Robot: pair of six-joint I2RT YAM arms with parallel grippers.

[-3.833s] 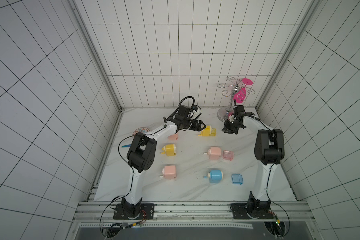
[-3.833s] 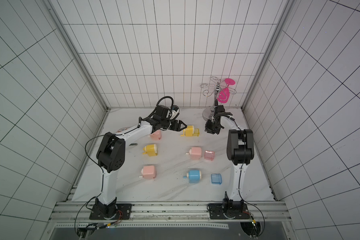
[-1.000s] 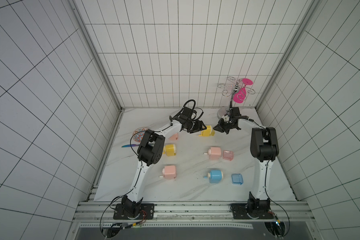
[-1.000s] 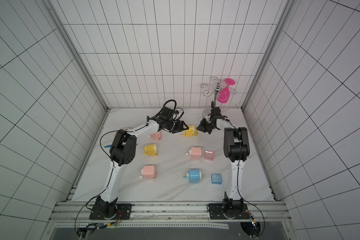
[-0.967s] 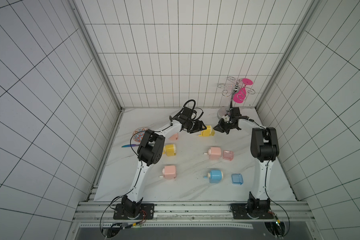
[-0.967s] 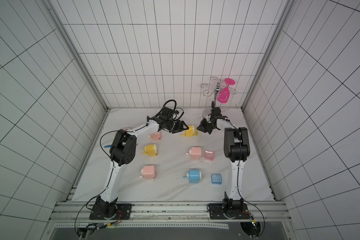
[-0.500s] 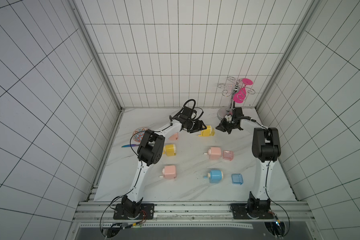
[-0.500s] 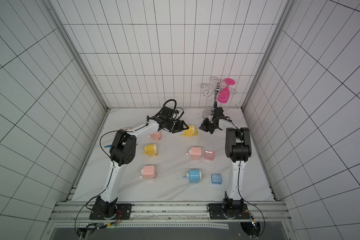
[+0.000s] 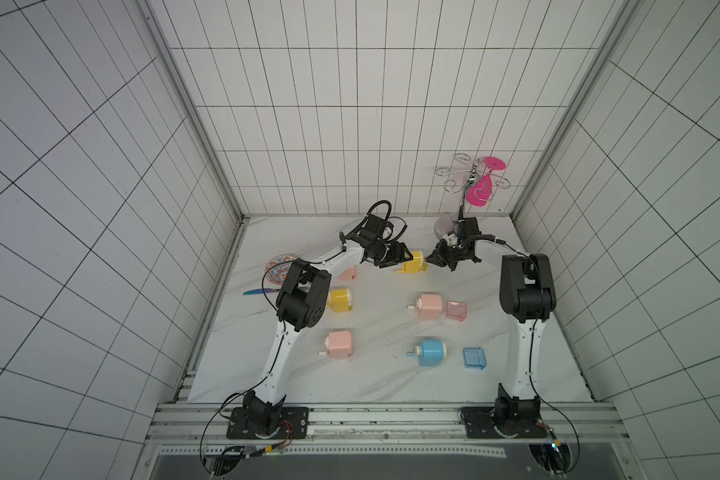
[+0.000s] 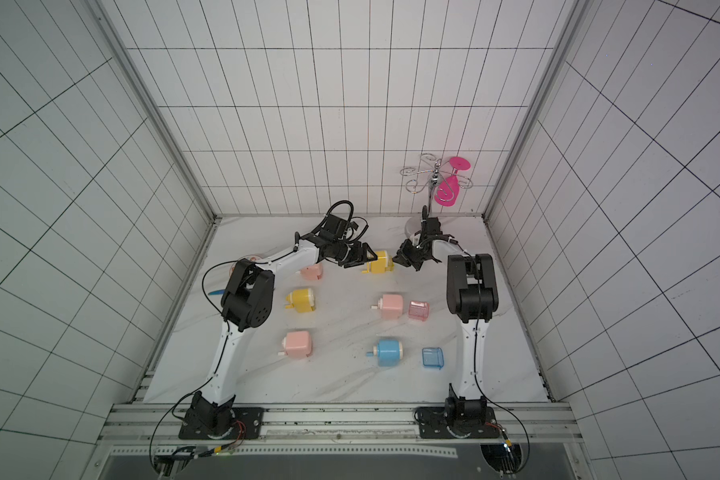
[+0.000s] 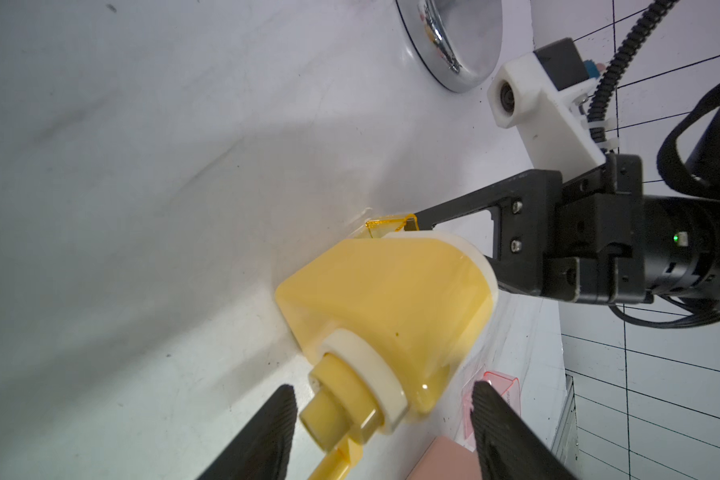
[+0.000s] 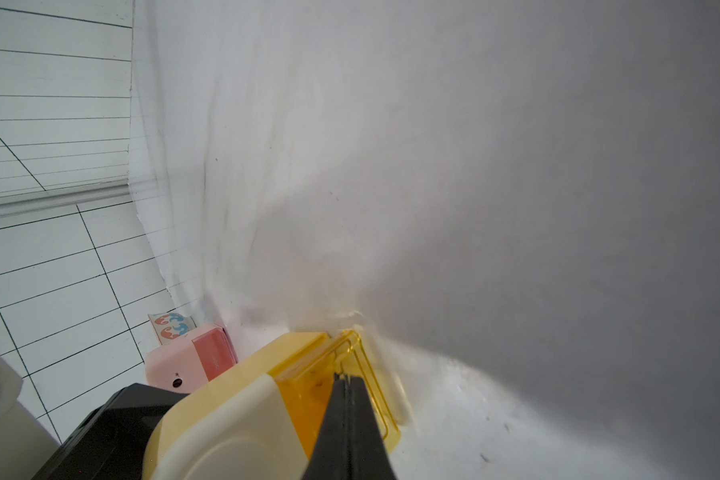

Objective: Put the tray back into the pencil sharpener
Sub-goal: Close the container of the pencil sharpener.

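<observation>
A yellow pencil sharpener (image 9: 411, 262) lies on its side near the back of the table, in both top views. Its clear yellow tray (image 12: 352, 370) sits in the sharpener's slot with its outer edge sticking out a little (image 11: 385, 226). My right gripper (image 12: 348, 379) is shut with nothing between its fingers, and its tip rests against the tray's outer face. My left gripper (image 11: 385, 388) is open at the opposite end. Its fingers (image 11: 275, 428) straddle the crank end of the sharpener without visibly touching it.
Other sharpeners lie nearer the front: yellow (image 9: 341, 300), pink (image 9: 429, 306) with a loose pink tray (image 9: 456, 311), pink (image 9: 341, 344), and blue (image 9: 432, 352) with a loose blue tray (image 9: 474, 358). A patterned plate (image 9: 278, 266) lies at the left edge. A chrome stand's base (image 9: 445, 226) is behind the right gripper.
The right gripper's jaws have closed, and its tip has come down against the tray at the sharpener's end. The left gripper has moved a little to the right, and the sharpener has stayed put.
</observation>
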